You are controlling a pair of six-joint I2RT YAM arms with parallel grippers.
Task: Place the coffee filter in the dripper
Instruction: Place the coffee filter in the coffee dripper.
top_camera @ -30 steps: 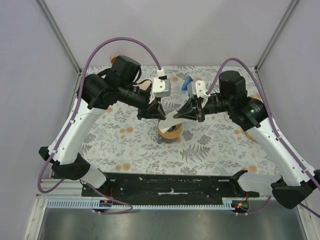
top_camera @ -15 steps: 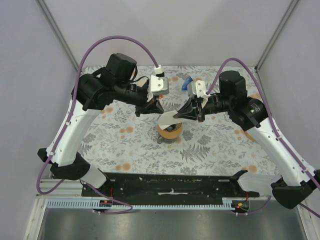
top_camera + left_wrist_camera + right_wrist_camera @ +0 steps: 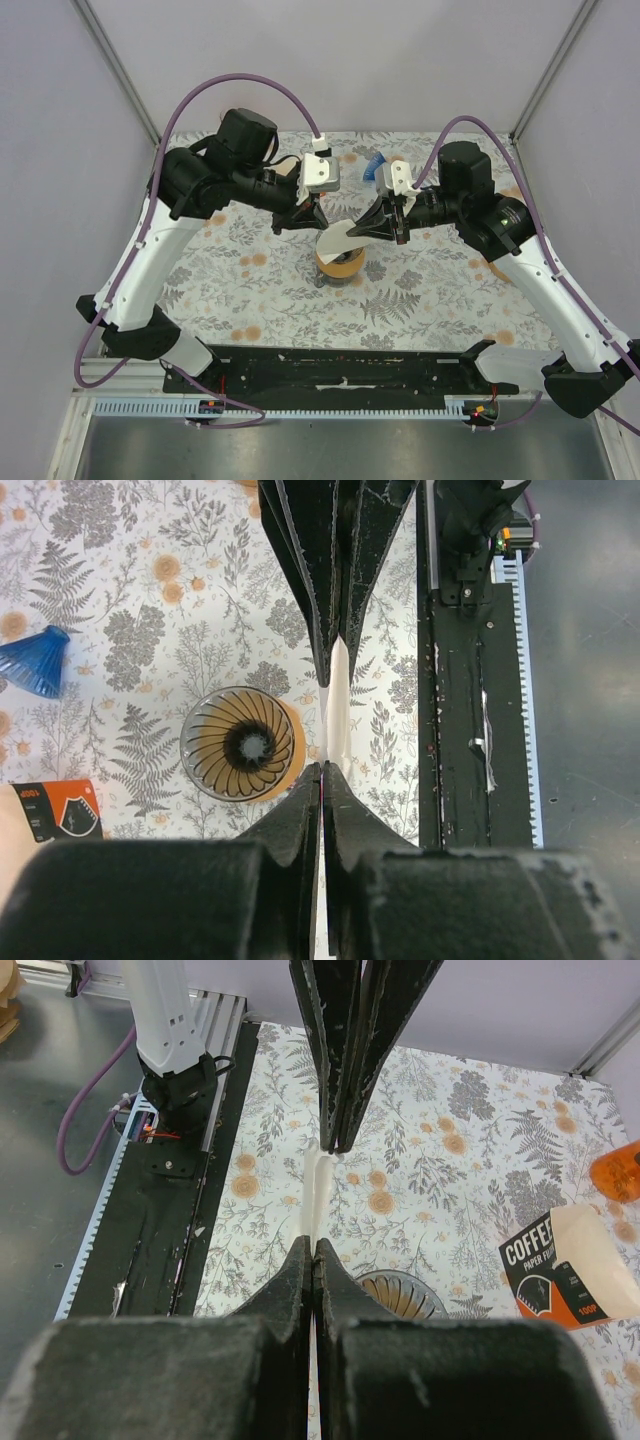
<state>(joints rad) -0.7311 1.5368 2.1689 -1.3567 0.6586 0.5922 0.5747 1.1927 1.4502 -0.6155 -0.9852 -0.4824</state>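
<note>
The white coffee filter (image 3: 336, 240) hangs folded flat just above the amber glass dripper (image 3: 342, 265), which stands on the floral cloth at mid-table. My left gripper (image 3: 313, 224) is shut on the filter's upper left edge. Opposite it, my right gripper (image 3: 358, 232) is shut on the right edge. In the left wrist view the filter (image 3: 337, 720) runs edge-on between my left gripper (image 3: 322, 768) and the right one, with the dripper (image 3: 245, 745) just to its left. The right wrist view shows the filter (image 3: 317, 1195) edge-on ahead of my right gripper (image 3: 314, 1242), the dripper (image 3: 400, 1295) low on the right.
A blue ribbed cone (image 3: 35, 660) and a black-and-orange box of paper filters (image 3: 565, 1270) lie at the back of the cloth. An orange object (image 3: 615, 1170) sits near the far edge. A black rail (image 3: 340, 370) runs along the near edge by the arm bases.
The left jaws have closed onto the filter's edge. The left arm shifted slightly back. The right arm and filter stayed where they were.
</note>
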